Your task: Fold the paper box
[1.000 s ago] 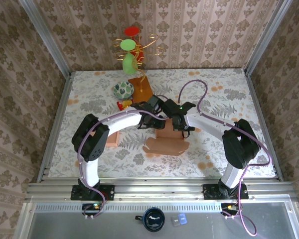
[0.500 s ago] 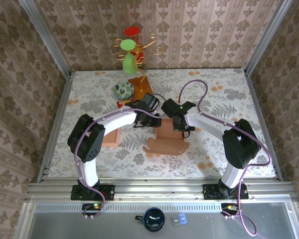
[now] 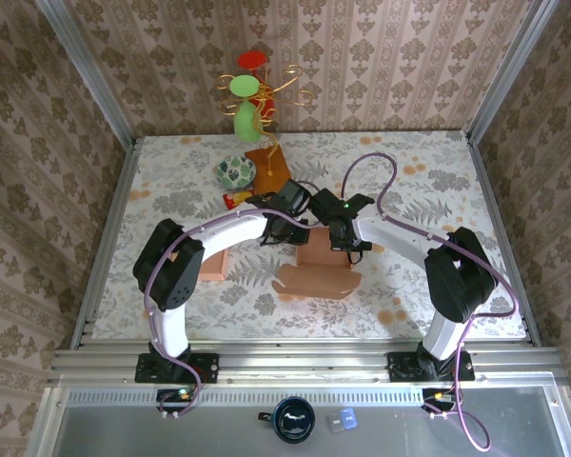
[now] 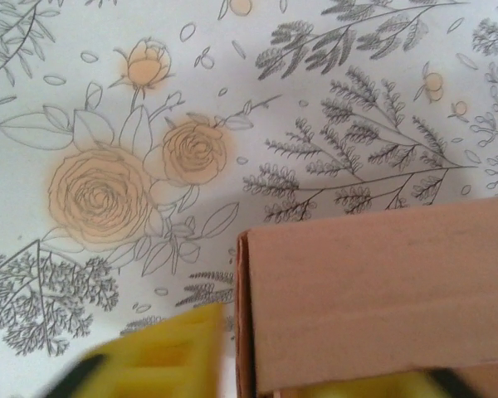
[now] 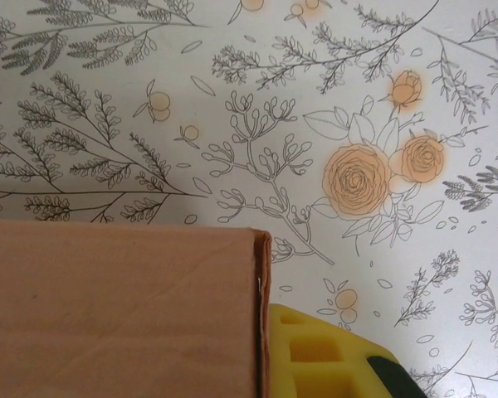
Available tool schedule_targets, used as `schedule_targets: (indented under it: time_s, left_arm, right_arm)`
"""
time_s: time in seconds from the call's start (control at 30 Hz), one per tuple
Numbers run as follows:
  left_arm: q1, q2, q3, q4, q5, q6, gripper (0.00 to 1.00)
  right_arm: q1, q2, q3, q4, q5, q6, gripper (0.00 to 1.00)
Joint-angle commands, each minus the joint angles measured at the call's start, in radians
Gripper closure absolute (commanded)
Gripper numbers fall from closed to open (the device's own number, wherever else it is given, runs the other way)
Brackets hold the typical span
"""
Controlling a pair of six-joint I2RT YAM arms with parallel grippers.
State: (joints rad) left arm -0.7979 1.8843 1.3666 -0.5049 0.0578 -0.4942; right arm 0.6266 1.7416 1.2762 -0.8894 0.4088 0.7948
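While the right fingers pinch shut on the far right corner of the paper box, the left fingers stand partly open astride its far left corner, the box lying mid-table, long axis left-right, flap spread toward the arms.

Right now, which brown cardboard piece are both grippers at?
The centre paper box, with the scalloped near flap. The left cardboard piece and back cardboard piece sit away from it.

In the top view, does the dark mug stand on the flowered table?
No, the dark mug stands on the grey ledge at the near edge, off the flowered table.
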Motion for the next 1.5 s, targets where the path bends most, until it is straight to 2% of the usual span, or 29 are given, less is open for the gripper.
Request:
schedule_targets:
  time_s: [0.0, 0.27, 0.4, 0.5, 0.57, 0.73, 0.87, 0.93, 1.03, 1.23, 1.47]
  left_arm:
    - [-0.021, 0.0, 0.096, -0.104, -0.035, 0.046, 0.55]
    - [-0.009, -0.144, 0.139, -0.175, -0.088, 0.056, 0.53]
    - [0.028, -0.237, 0.137, -0.181, -0.137, 0.063, 0.53]
    - [0.072, -0.299, 0.128, -0.188, -0.126, 0.058, 0.53]
    - [0.1, -0.336, 0.111, -0.189, -0.094, 0.05, 0.54]
    - [0.172, -0.399, 0.012, -0.182, 0.077, -0.001, 0.6]
    - [0.174, -0.416, -0.105, -0.142, 0.184, -0.047, 0.62]
    - [0.172, -0.402, -0.176, -0.07, 0.283, -0.1, 0.64]
    - [0.146, -0.364, -0.256, 0.039, 0.369, -0.182, 0.65]
    - [0.069, -0.245, -0.284, 0.204, 0.439, -0.278, 0.66]
    - [0.052, -0.138, -0.244, 0.273, 0.467, -0.318, 0.66]
  right_arm:
    - [-0.019, 0.024, -0.007, -0.009, -0.035, 0.038, 1.0]
    - [-0.086, -0.022, -0.084, 0.042, -0.135, 0.076, 1.0]
    - [-0.154, -0.086, -0.153, 0.072, -0.224, 0.139, 1.0]
    - [-0.223, -0.147, -0.222, 0.102, -0.31, 0.221, 1.0]
    - [-0.257, -0.188, -0.265, 0.122, -0.358, 0.284, 1.0]
    - [-0.303, -0.275, -0.342, 0.14, -0.423, 0.458, 1.0]
    - [-0.312, -0.326, -0.399, 0.161, -0.452, 0.603, 1.0]
    - [-0.314, -0.343, -0.432, 0.181, -0.475, 0.679, 1.0]
    - [-0.309, -0.378, -0.483, 0.225, -0.513, 0.796, 1.0]
    - [-0.273, -0.372, -0.564, 0.305, -0.595, 1.009, 1.0]
    - [-0.199, -0.326, -0.548, 0.296, -0.573, 1.091, 0.99]
